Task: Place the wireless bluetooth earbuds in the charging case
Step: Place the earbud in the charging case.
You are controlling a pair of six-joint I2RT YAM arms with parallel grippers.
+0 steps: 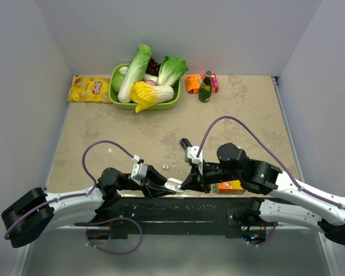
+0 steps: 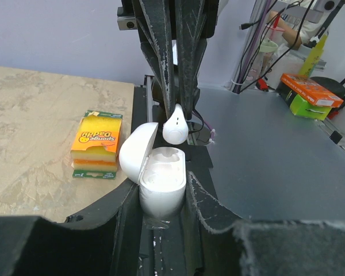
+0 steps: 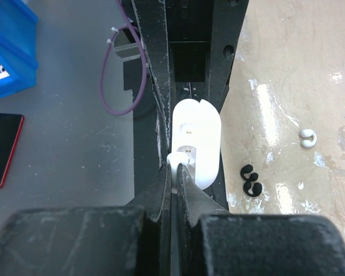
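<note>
left wrist view: left jaws clamped on open white case point(image 2: 162, 192), right jaws pinching white earbud point(image 2: 175, 129) just above it.

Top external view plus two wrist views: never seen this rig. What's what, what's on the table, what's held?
Two robot arms are bolted at the near edge of a table. The top view looks down from behind them; each wrist view looks along that arm's own fingers. The left gripper clamps an open white charging case; the right gripper pinches a white earbud right at its opening. Loose on the surface: black earbuds, another white earbud, a sponge pack, a vegetable basket, chips, a bottle.
</note>
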